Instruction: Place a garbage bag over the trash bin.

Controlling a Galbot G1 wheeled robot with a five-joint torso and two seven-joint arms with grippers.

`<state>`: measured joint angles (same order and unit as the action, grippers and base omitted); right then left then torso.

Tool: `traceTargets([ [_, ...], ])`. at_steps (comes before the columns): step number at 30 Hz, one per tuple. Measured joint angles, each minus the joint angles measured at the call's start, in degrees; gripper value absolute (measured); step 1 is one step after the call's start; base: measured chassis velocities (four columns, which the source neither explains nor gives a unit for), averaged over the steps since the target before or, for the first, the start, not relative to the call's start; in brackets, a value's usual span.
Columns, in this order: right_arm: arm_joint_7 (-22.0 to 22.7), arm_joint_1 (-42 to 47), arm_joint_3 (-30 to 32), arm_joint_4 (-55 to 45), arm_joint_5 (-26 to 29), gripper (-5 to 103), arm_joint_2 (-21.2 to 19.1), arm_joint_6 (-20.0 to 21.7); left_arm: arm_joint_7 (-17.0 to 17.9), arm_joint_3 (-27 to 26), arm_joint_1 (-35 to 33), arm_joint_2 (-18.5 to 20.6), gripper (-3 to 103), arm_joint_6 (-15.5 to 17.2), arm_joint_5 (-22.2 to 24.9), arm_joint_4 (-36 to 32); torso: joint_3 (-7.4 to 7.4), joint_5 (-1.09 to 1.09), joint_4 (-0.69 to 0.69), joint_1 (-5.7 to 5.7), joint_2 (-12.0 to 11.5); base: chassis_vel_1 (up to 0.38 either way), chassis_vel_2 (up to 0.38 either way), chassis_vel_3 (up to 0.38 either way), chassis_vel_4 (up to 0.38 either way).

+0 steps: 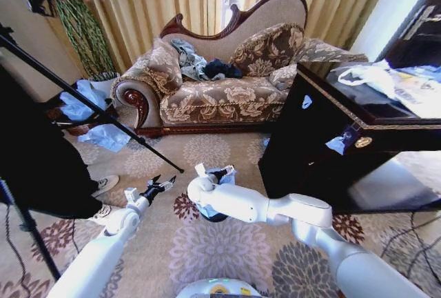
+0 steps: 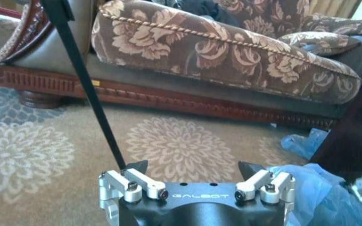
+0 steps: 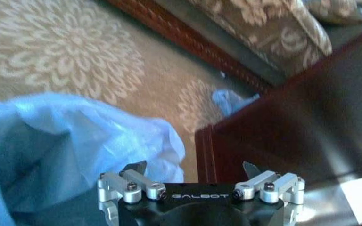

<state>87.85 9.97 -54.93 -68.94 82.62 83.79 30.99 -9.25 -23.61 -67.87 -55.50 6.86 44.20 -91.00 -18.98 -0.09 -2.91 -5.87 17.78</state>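
Nearby, a tripod leg (image 1: 124, 129) and dark cabinet (image 1: 324, 139) are crowding the carpet; both tools, left (image 1: 160, 186) and right (image 1: 219, 171), are hanging released, empty, beside the garbage bag (image 3: 74, 141) covering the trash bin (image 1: 215, 216).

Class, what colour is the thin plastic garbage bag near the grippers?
Pale blue, slightly see-through garbage bag; clearest in the right wrist view.

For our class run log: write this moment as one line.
left gripper open, above carpet | right gripper open beside garbage bag | bag over trash bin
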Motion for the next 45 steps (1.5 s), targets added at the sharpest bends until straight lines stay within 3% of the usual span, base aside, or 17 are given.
traceTargets([
  [8, -0.25, 2.45, -0.10, -4.46, 0.23, 100, -3.55, -3.94, -0.16, 1.67, 2.84, -0.60, 99, -0.28, -0.10, 2.13, 0.00, 0.00, -0.02, 0.00, 0.00, 0.000, 0.000, 0.000, 0.000],
  [13, -0.30, 1.84, -2.94, -8.94, 1.40, 100, -1.88, -7.28, -0.25, 1.78, 3.22, -0.62, 99, -0.34, -0.14, 2.85, 0.00, 0.00, 0.00, 0.00, 0.00, 0.000, 0.000, 0.000, 0.000],
  [18, -0.39, 3.07, -2.39, -7.18, 0.73, 100, -0.76, -7.25, -0.33, 1.72, 3.14, -0.68, 99, -0.36, -0.08, 2.71, 0.00, 0.00, 0.02, 0.00, 0.00, 0.000, 0.000, 0.000, 0.000],
  [24, -0.45, 3.36, -3.66, -8.11, -0.49, 100, -6.00, -6.56, -0.85, 1.59, 2.66, -1.10, 99, -0.78, -0.12, 2.70, 0.00, 0.00, -0.02, 0.00, 0.00, 0.000, 0.000, 0.000, 0.000],
  [35, -0.47, 3.28, -5.01, -8.09, -0.93, 100, -5.99, -6.62, -1.05, 1.84, 3.41, -1.30, 99, -0.78, 0.28, 2.81, 0.00, 0.00, 0.00, 0.00, 0.00, 0.000, 0.000, 0.000, 0.000],
  [45, -0.48, 2.17, -6.12, -9.15, -1.40, 100, -8.50, -6.93, -1.40, 1.96, 3.52, -1.64, 99, -0.78, 0.46, 3.19, 0.00, -0.01, -0.01, 0.00, 0.00, 0.000, 0.000, 0.000, 0.000],
])
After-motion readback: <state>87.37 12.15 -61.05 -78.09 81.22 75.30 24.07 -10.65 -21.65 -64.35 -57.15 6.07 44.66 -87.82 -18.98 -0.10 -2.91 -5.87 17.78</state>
